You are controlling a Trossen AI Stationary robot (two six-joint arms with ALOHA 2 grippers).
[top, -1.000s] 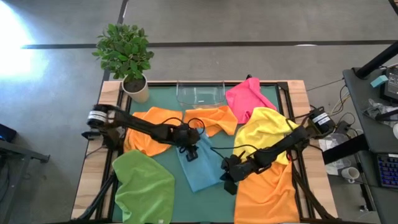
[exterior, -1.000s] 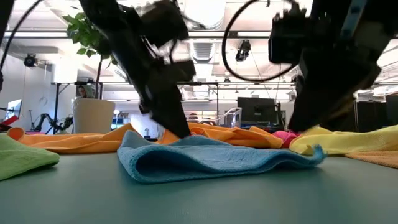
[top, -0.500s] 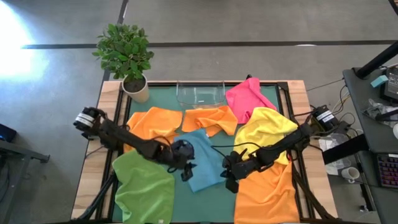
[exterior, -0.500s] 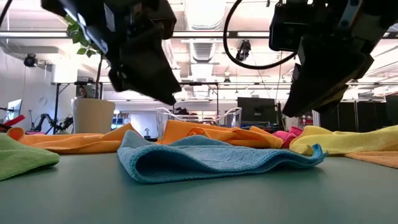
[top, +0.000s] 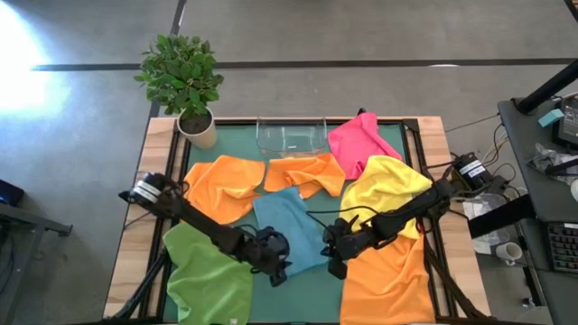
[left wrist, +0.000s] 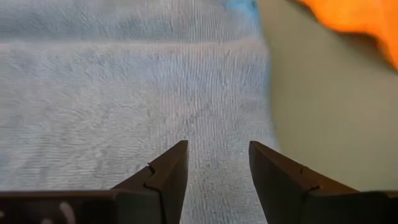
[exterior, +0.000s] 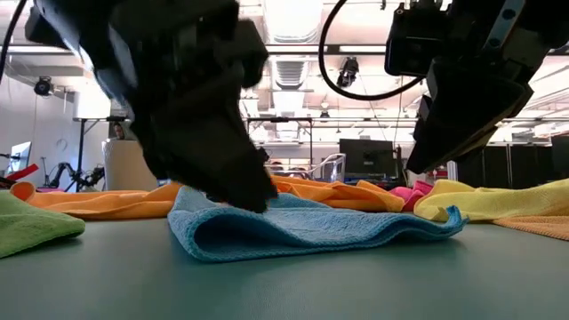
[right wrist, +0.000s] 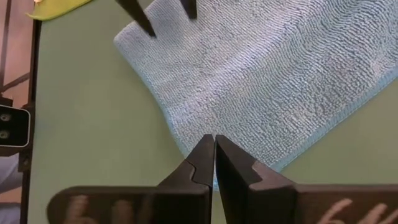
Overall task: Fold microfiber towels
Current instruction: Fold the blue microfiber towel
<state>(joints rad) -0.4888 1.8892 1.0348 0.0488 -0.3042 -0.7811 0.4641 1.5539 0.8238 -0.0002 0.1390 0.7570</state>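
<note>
A light blue towel (top: 291,230) lies folded over on the green mat in the middle of the table, its fold (exterior: 191,238) toward the left in the low view. My left gripper (top: 278,273) stands open over its near left part (left wrist: 186,93), slanting down. My right gripper (top: 336,265) hangs shut above the towel's near right corner (right wrist: 186,134), clear of it in the low view (exterior: 414,169). Around the blue one lie two orange towels (top: 221,185) (top: 307,171), a pink one (top: 357,140), a yellow one (top: 388,185), a third orange one (top: 384,284) and a green one (top: 208,275). My left gripper holds its open fingers (left wrist: 171,165) over the blue towel close to its side edge (left wrist: 264,106), slanting down from the table's left. I cannot tell whether the fingertips touch the cloth.
A clear plastic tray (top: 291,135) stands at the far edge. A potted plant (top: 185,81) stands at the far left corner. Bare green mat (top: 298,302) shows between the green towel and the near orange one.
My left gripper has swung from the blue towel's far end toward the table's near edge, along the towel's left side, and has sunk a little and rolled. It has stayed open. The blue towel lies as before.
</note>
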